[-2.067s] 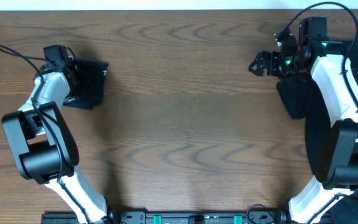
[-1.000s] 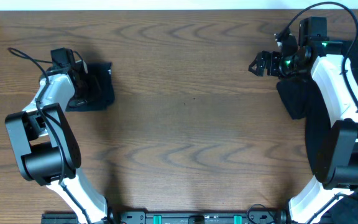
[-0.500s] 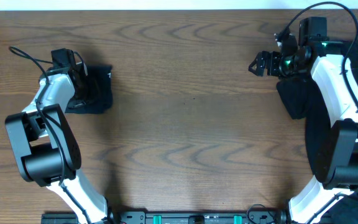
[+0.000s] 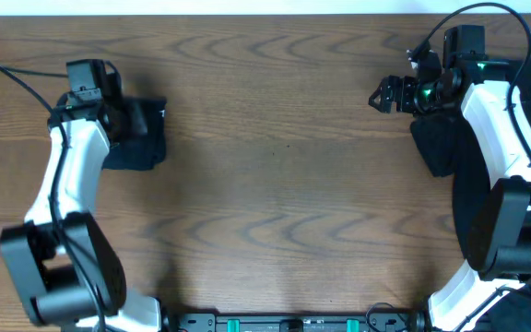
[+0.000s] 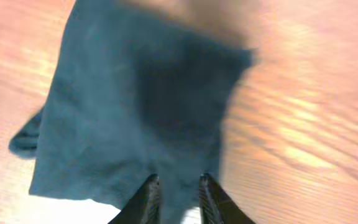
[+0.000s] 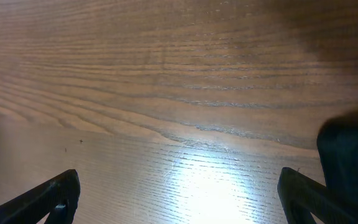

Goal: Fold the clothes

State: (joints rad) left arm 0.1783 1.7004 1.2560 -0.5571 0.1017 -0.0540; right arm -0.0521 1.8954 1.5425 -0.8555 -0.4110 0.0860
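The left arm has just let go. A second ago the left gripper [image 5: 179, 188] was clamped on the small folded rectangle of dark navy soft fabric [image 4: 139, 138]. Now its jaws stand a narrow slit apart over the near edge of that cloth, and the fabric lies flat rather than bunched between them. The overhead view shows the arm straightened out, with its elbow swung away from where it sat half a second back. The wrist is drawn toward 12 o'clock of the folded piece.

The rectangle itself has not shifted in that half second. It rests at about 10 o'clock on the brown wood-grain table [image 4: 275, 194], squared up and lying a little further toward 3 o'clock than two seconds ago.

The right gripper [image 6: 179, 186] has not moved at all. It hangs at 2 o'clock over bare wood with its jaws spread as wide as they go and nothing between them. The loose heap of dark navy garments [image 4: 436, 152] lies just beside it, filling the 3 o'clock edge of the table.

This release probably marks one garment as folded and set aside. The heap on the right looks unfolded, so most of the task remains. The next step is likely to be drawing a piece from that heap toward the centre.
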